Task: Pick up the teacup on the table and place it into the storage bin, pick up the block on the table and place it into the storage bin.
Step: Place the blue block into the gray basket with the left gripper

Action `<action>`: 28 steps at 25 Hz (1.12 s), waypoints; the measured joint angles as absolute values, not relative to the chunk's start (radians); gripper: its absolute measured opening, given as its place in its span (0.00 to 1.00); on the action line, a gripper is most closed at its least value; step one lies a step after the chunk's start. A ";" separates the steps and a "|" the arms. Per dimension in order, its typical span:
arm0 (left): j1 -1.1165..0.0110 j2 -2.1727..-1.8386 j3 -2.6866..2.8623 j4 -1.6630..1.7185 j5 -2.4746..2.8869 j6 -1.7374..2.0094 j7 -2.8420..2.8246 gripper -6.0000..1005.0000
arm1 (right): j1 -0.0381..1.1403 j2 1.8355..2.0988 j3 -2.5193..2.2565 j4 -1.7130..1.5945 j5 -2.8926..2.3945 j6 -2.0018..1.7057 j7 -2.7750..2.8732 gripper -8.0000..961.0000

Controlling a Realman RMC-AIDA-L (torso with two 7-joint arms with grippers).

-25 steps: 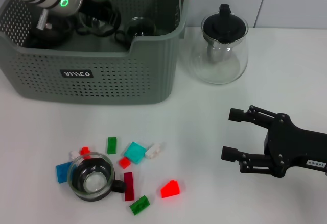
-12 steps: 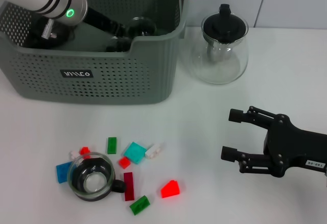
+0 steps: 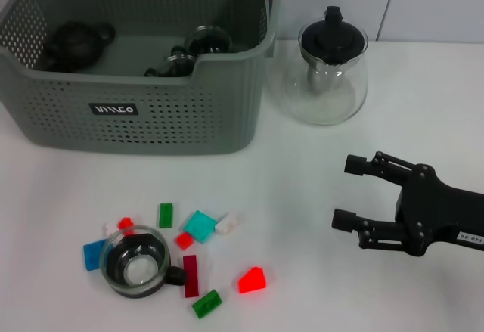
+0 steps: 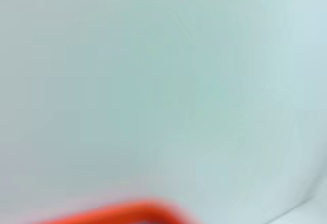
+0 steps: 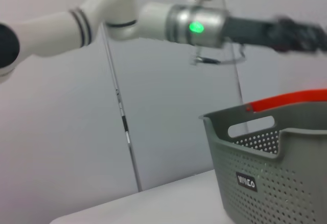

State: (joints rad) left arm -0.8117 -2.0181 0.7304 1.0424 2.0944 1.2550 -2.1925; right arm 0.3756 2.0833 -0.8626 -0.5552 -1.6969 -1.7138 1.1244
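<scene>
Head view: a clear glass teacup (image 3: 137, 262) with a black handle sits among small coloured plastic blocks (image 3: 252, 280) on the plain white table (image 3: 318, 196), well apart from the grey-green perforated storage bin (image 3: 144, 113). The black right gripper (image 3: 349, 193) hovers, jaws spread.

Right wrist view: the white left arm (image 5: 168, 22) is raised above the bin; whether its jaws are spread or pressed together cannot be told.

One storage bin (image 3: 151, 113), one glass teapot (image 3: 330, 67), one teacup (image 3: 138, 262) on the worktop (a black teapot and two glass cups inside the bin), nine blocks (image 3: 200, 226).

left gripper (image 5: 299, 31) — blurred, fingers unclear
</scene>
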 joint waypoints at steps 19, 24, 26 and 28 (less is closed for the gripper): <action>-0.418 -2.044 0.647 1.287 2.140 1.976 -1.807 0.46 | 0.378 2.080 -0.842 -0.555 -1.701 -1.690 1.139 0.98; -0.422 -2.076 0.767 1.344 2.332 1.970 -1.867 0.46 | 0.381 2.079 -0.848 -0.554 -1.701 -1.672 1.161 0.98; -0.425 -2.085 0.812 1.378 2.368 1.970 -1.902 0.46 | 0.382 2.078 -0.849 -0.554 -1.701 -1.671 1.162 0.98; -0.428 -2.092 0.853 1.415 2.396 1.969 -1.935 0.46 | 0.385 2.078 -0.850 -0.554 -1.701 -1.670 1.162 0.98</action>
